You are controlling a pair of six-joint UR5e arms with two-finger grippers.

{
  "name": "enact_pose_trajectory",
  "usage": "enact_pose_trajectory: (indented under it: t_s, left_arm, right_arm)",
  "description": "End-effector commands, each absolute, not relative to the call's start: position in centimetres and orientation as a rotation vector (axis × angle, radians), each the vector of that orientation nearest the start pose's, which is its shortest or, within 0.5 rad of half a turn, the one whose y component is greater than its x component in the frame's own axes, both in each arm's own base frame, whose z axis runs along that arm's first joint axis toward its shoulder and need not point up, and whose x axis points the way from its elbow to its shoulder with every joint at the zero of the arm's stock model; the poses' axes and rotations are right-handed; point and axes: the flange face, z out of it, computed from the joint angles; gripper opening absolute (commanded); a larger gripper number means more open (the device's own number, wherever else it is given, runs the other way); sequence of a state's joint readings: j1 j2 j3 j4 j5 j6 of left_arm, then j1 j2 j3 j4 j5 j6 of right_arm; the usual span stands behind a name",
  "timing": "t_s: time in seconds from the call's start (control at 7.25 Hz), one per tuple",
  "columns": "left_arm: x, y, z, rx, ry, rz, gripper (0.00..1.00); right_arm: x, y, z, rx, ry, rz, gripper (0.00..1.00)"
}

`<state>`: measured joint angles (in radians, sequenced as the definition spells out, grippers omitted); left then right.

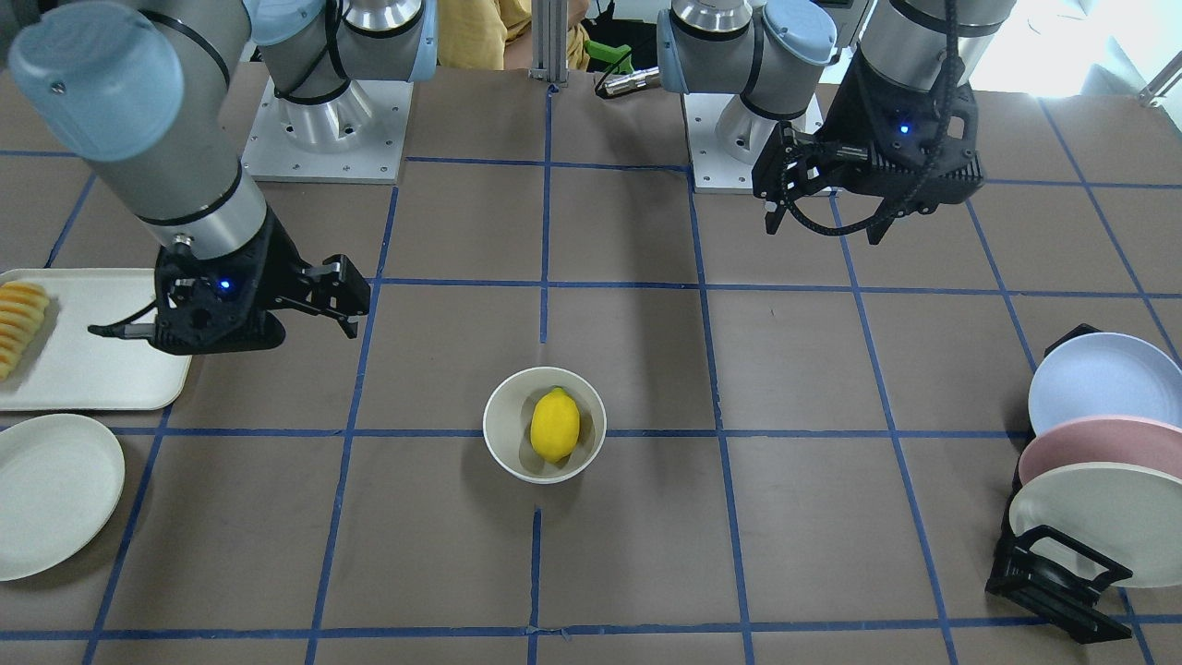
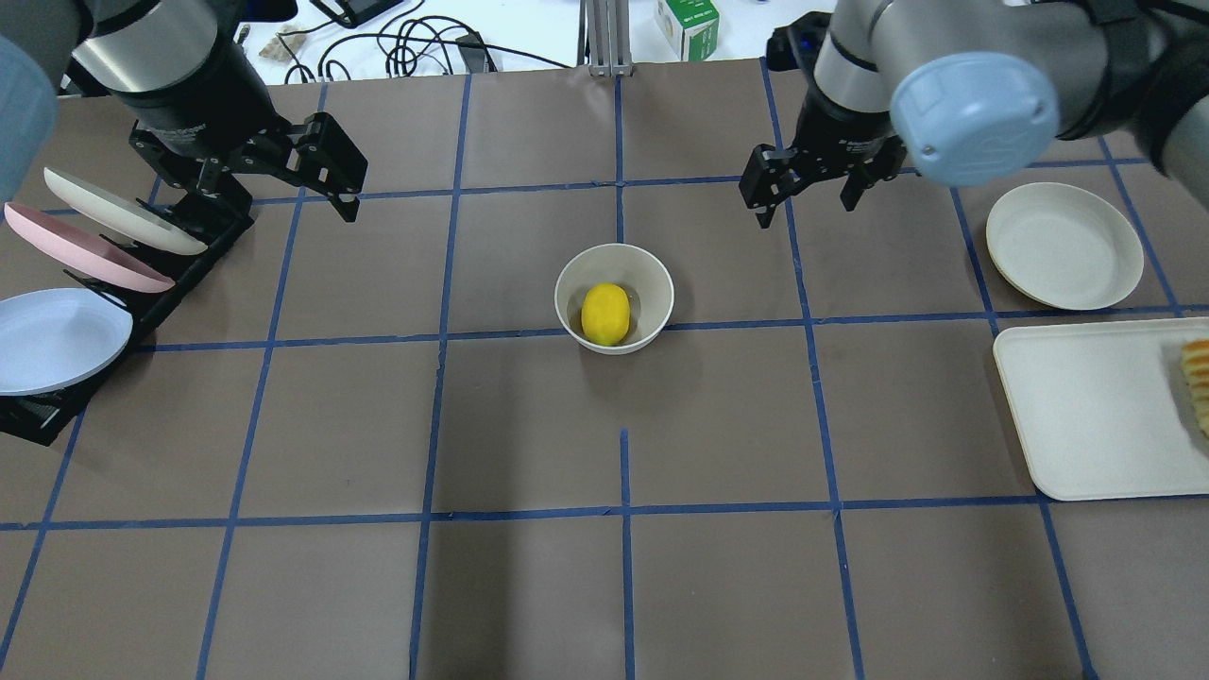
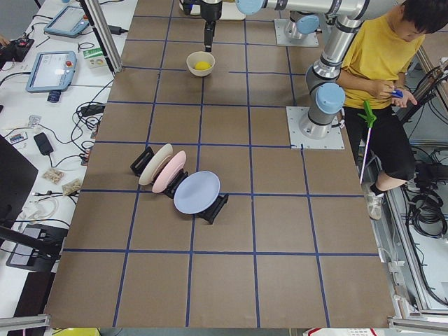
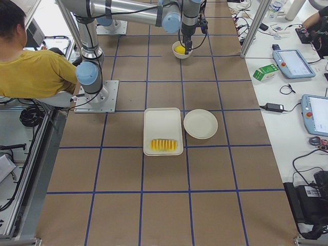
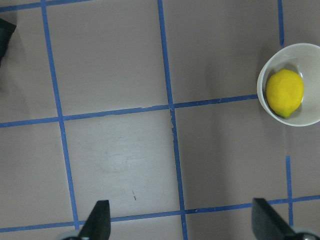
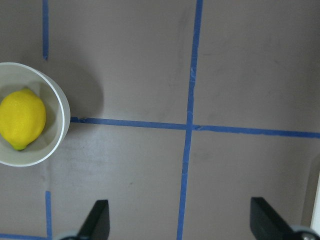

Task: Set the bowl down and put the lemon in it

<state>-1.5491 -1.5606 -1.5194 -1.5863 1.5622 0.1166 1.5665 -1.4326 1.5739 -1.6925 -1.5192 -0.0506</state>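
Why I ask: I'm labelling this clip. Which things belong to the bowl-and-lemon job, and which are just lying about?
Job: bowl; lemon, lying in the bowl; left gripper and right gripper, both open, empty.
Lying about: shallow cream plate; tray with sliced yellow food; three racked plates.

No legible text, label, brand or number anywhere.
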Motion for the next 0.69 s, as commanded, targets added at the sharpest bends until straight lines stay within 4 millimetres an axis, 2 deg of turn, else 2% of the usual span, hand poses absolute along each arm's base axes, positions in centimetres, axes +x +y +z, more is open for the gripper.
enact_pose_trajectory:
  t_s: [0.0, 0.28, 0.41, 0.55]
  left_arm:
    - [-12.3, -49.5, 51.6, 0.145, 3.145, -0.071, 1.00]
    - [-12.3, -49.5, 51.7, 0.145, 3.145, -0.076, 1.00]
    - [-12.2, -49.5, 51.7, 0.143, 3.143, -0.076, 1.00]
    - [-12.3, -49.5, 51.7, 0.145, 3.145, -0.076, 1.00]
  right_arm:
    - [12.8, -52.0, 45.7, 0.008, 3.097, 0.030, 1.00]
    - [13.0, -51.2, 45.9, 0.178, 3.099, 0.019, 1.00]
    - [13.2, -50.6, 46.7, 0.186, 3.099, 0.001, 1.00]
    - [13.2, -50.5, 46.5, 0.184, 3.101, 0.019, 1.00]
